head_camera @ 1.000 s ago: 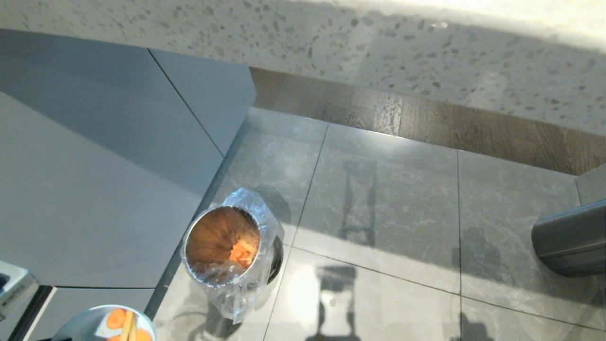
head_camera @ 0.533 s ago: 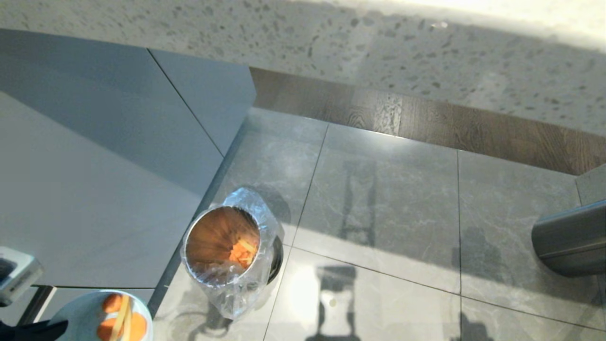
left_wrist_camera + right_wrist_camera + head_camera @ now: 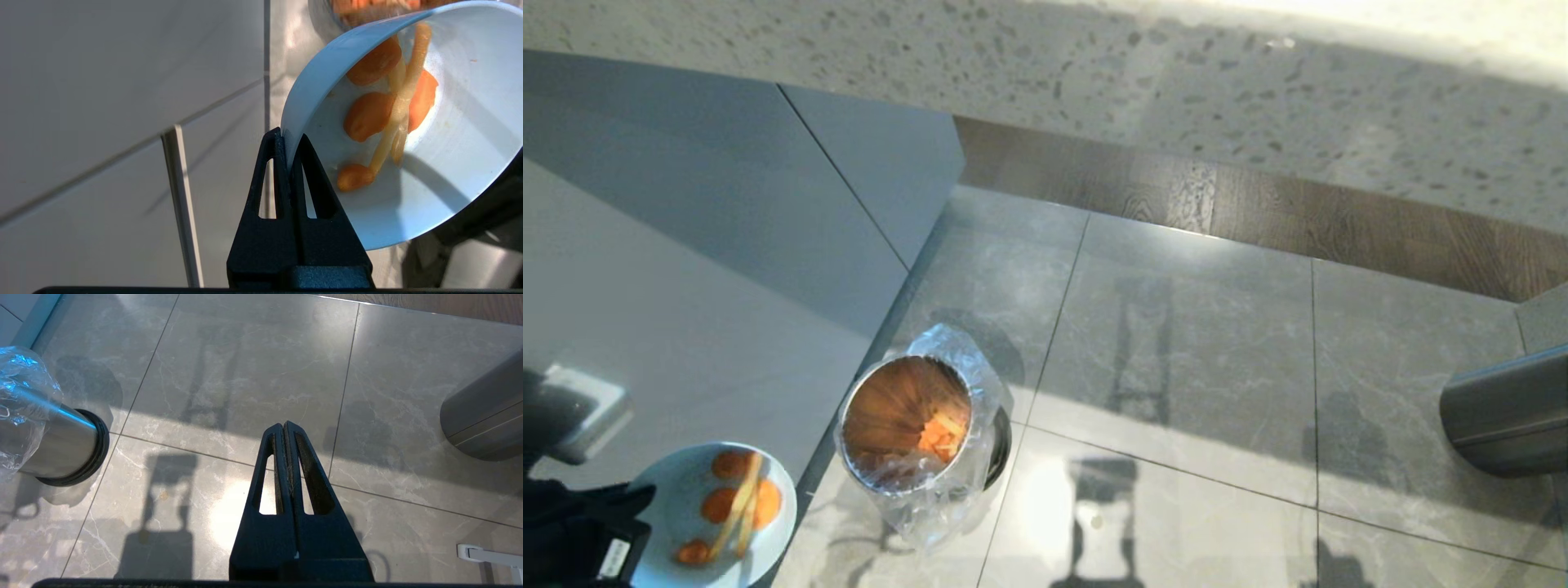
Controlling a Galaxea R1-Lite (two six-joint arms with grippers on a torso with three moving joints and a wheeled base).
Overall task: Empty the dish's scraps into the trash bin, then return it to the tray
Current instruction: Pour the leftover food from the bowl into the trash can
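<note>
Grey stone floor tiles (image 3: 1176,343) fill most of the head view, with a wood strip and speckled countertop along the top and pale cabinet fronts (image 3: 686,286) at upper left.

Item: trash bin (image 3: 907,425), shiny metal with a crinkly clear liner, lower centre of the head view; some orange pieces already lie inside.

Item: dish (image 3: 715,514), light blue, lower left corner of the head view, to the left of the bin and not yet over it. Scraps (image 3: 388,106), orange chunks and pale sticks, are in the tilted dish.

Item: left hand (image 3: 291,141), clamped tight on the dish rim.

Item: right hand (image 3: 286,428), fingers pressed together, holding nothing, above bare floor.

Item: tray, not in view.

Status: dish carried toward the bin; emptying apparently not begun; return to tray outstanding.
</note>
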